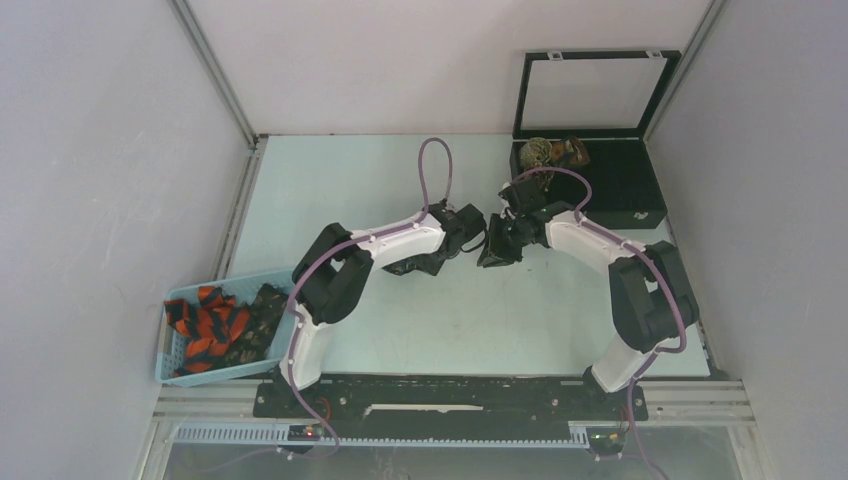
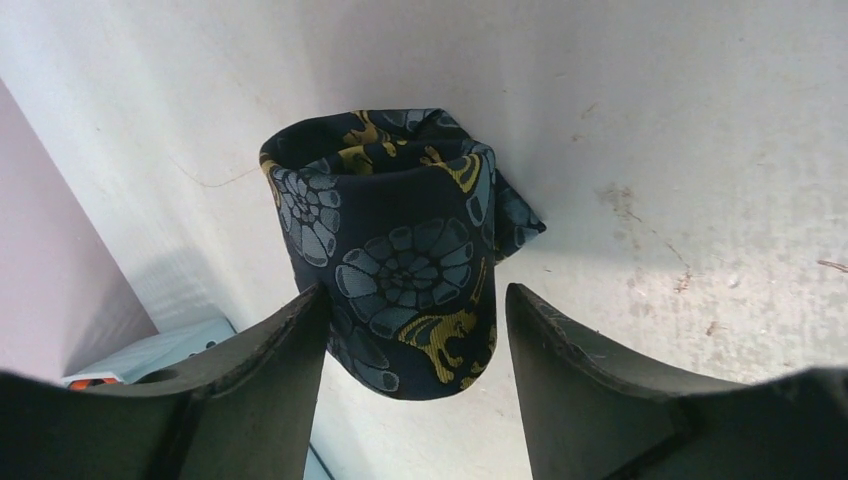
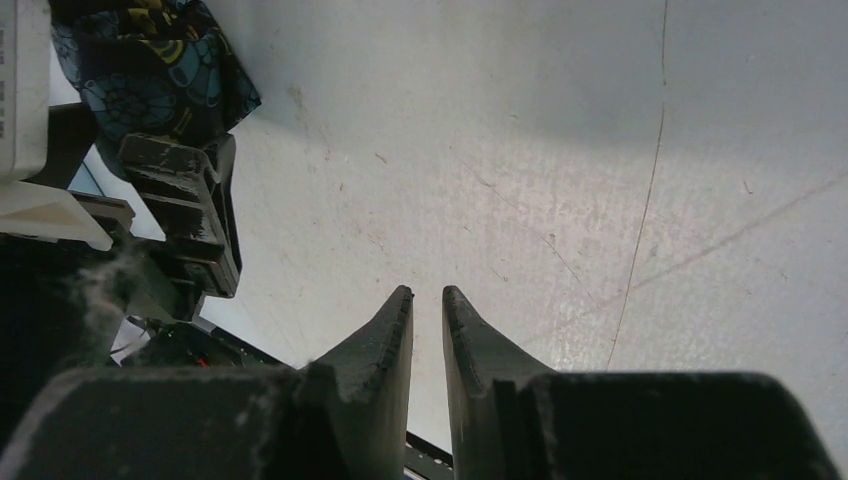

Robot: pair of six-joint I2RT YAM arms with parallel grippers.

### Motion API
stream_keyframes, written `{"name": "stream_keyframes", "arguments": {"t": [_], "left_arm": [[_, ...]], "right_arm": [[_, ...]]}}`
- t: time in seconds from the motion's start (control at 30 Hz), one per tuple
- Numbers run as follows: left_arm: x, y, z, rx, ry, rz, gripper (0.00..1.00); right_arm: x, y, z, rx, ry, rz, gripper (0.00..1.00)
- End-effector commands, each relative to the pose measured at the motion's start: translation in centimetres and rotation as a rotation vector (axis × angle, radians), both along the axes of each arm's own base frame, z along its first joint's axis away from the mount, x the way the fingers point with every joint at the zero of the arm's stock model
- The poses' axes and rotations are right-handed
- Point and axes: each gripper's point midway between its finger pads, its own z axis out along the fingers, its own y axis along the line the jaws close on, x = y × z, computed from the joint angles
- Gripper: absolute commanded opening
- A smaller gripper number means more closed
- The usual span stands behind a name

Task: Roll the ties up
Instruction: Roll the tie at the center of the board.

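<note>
Well, at the far left of the desk point(image 1: 330, 180) I see the blue basket point(image 1: 170, 365), which holds a heap of unrolled orange-and-black ties point(image 1: 205, 330) with a darker tie point(image 1: 262, 315) lying against its right side.

Toward the middle, my left tool point(image 2: 415, 300) points down at the rolled tie point(image 2: 400, 230), a navy coil with grey-blue flowers and yellow swirls. The coil sits between the fingers, which stand apart. The right-hand finger point(image 2: 560, 360) is clear of the fabric with bare desk showing in the gap. The left-hand finger is right at the roll's edge, and I cannot tell whether it touches. One loose corner of the tie sticks out on the coil's right side.

Just beside it, my right tool point(image 3: 427, 295) hangs over bare desk, its fingers drawn almost together with only a thin slit between them and nothing in it. From that wrist view the navy roll sits up in the left corner, above the other tool's finger.

At the far right, by the back wall, a black case point(image 1: 610, 185) stands with its lid point(image 1: 590, 90) up. Two small coils point(image 1: 552, 152) lie in its left rear corner.
</note>
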Motion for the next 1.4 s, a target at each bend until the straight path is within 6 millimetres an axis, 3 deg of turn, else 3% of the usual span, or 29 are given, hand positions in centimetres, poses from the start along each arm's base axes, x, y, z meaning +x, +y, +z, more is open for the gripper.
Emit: {"name": "stream_keyframes", "arguments": {"t": [0.0,0.53,0.83,1.0,1.1,1.23,1.37], "left_arm": [[-0.1,-2.1,1.5,-0.117,-0.009,0.012,0.67],[0.3,-3.6,4.6,-0.247,-0.045,0.024,0.71],[0.4,-3.6,8.4,-0.368,-0.097,0.051,0.71],[-0.9,-2.2,11.1,-0.474,-0.142,0.083,0.64],[-2.6,-0.4,11.7,-0.554,-0.176,0.128,0.52],[-5.6,0.9,9.6,-0.693,-0.159,0.197,0.43],[-7.2,1.6,7.4,-0.806,-0.158,0.267,0.33]], "right_arm": [[0.5,0.3,2.0,0.039,-0.059,0.005,0.21],[0.9,0.9,2.5,0.072,-0.073,0.003,0.21],[3.0,2.3,3.4,0.105,-0.091,0.02,0.22],[5.3,4.7,4.6,0.158,-0.102,0.075,0.22],[7.0,6.7,4.6,0.198,-0.084,0.118,0.22],[9.0,9.4,4.2,0.217,-0.069,0.17,0.22],[10.8,11.7,3.6,0.25,-0.057,0.197,0.22]]}}
